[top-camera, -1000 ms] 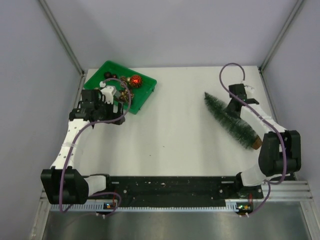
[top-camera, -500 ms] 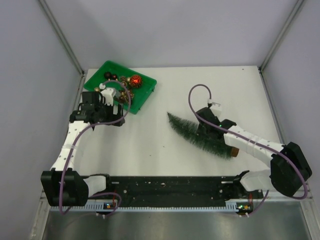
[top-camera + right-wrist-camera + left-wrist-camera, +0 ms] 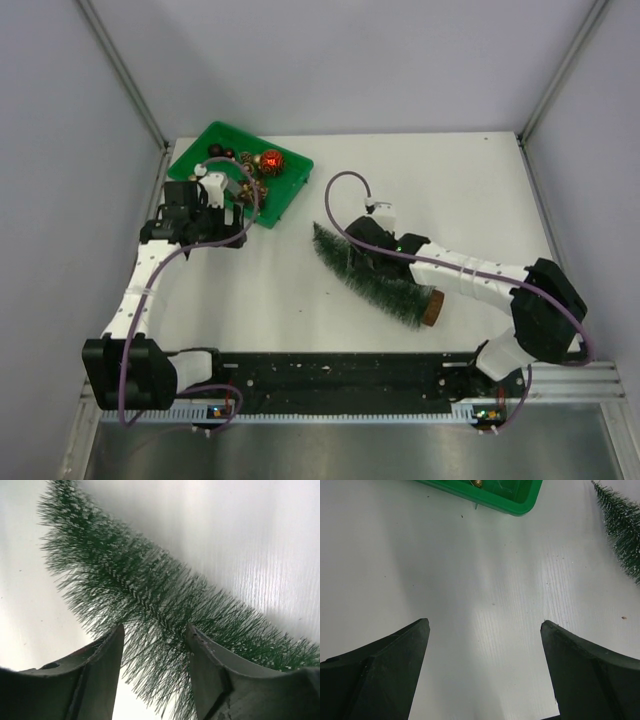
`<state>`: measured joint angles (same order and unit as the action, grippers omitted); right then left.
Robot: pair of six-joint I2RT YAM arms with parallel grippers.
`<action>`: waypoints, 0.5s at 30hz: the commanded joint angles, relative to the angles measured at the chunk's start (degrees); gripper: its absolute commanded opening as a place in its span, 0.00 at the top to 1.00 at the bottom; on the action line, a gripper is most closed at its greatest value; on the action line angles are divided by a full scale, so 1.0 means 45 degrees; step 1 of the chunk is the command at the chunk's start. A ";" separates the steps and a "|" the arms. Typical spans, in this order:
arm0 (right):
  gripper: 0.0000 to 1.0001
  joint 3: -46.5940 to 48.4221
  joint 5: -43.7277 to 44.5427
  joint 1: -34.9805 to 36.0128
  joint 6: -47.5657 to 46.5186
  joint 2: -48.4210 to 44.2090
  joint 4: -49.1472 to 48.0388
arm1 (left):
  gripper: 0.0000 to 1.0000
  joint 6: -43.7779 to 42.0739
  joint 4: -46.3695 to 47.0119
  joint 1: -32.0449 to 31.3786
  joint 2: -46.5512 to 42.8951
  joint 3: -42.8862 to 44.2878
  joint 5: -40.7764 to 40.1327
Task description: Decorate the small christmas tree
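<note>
The small christmas tree (image 3: pixel 372 277) lies on its side in the middle of the white table, tip toward the tray and brown base (image 3: pixel 433 307) toward the near right. My right gripper (image 3: pixel 362 256) is over its middle. In the right wrist view the right gripper (image 3: pixel 155 630) stands open, its fingers straddling the tree (image 3: pixel 135 587), with bristles brushing the right finger (image 3: pixel 210 660). My left gripper (image 3: pixel 215 236) hovers by the tray's near edge. In the left wrist view the left gripper (image 3: pixel 485 625) is wide open over bare table, and the tree's tip (image 3: pixel 622 527) shows at the upper right.
A flat green tray (image 3: pixel 200 142) at the back left holds a red ball (image 3: pixel 270 159) and several small dark and gold ornaments. Its near corner (image 3: pixel 512 504) shows at the top of the left wrist view. Grey walls close in on both sides.
The right arm has swept the tree from the right side of the table to the middle, and its jaws have parted around it. The left arm has barely moved.
</note>
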<state>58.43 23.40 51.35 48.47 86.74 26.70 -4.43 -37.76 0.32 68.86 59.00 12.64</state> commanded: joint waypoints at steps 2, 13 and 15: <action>0.40 0.1875 0.0270 0.0073 -0.1023 -0.0662 0.0629 | 0.01 0.0202 0.0305 -0.0012 0.0147 0.0794 -0.0466; 0.33 0.5821 0.0153 -0.1820 -0.2724 0.3629 0.0473 | 0.01 0.0280 0.0149 -0.0012 0.0108 0.0931 -0.0368; 0.34 0.5998 -0.0139 -0.2016 -0.2549 0.4529 0.0473 | 0.01 0.0261 0.0090 -0.0012 0.0069 0.0931 -0.0368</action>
<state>83.81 23.55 44.18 38.85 98.02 27.35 -3.51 -37.82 0.32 69.67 61.19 11.20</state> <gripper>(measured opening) 0.669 0.986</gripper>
